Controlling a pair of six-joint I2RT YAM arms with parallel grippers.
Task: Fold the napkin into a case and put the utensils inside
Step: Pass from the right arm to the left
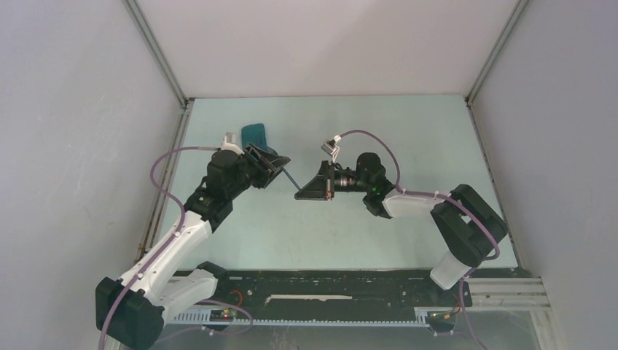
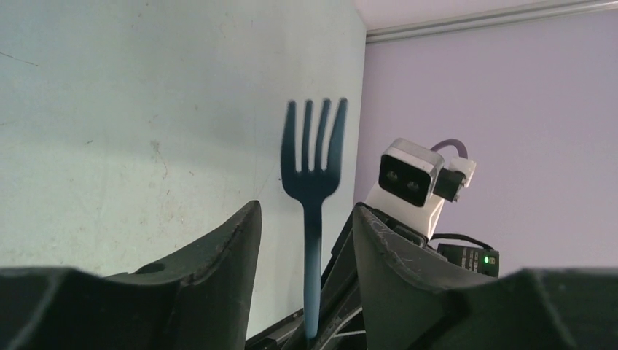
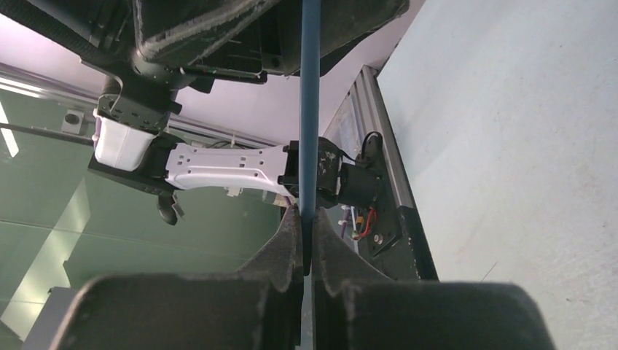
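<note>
A dark blue fork (image 1: pixel 289 177) hangs in the air between the two grippers, above the pale table (image 1: pixel 408 138). My right gripper (image 1: pixel 300 195) is shut on the end of its handle; the right wrist view shows the handle (image 3: pixel 310 109) pinched between the fingertips of the gripper (image 3: pixel 306 213). My left gripper (image 1: pixel 280 162) is open around the fork. In the left wrist view the handle runs between that gripper's (image 2: pixel 306 208) spread fingers with a gap on each side, and the tines (image 2: pixel 313 138) stick out past them. The teal napkin (image 1: pixel 255 135), folded into a small bundle as the case, lies just behind the left gripper, partly hidden.
White enclosure walls stand on three sides, with a metal rail (image 1: pixel 166 182) along the table's left edge. A black base strip (image 1: pixel 328 281) runs along the near edge between the arm bases. The right arm's wrist camera (image 2: pixel 408 175) sits close beside the left fingers.
</note>
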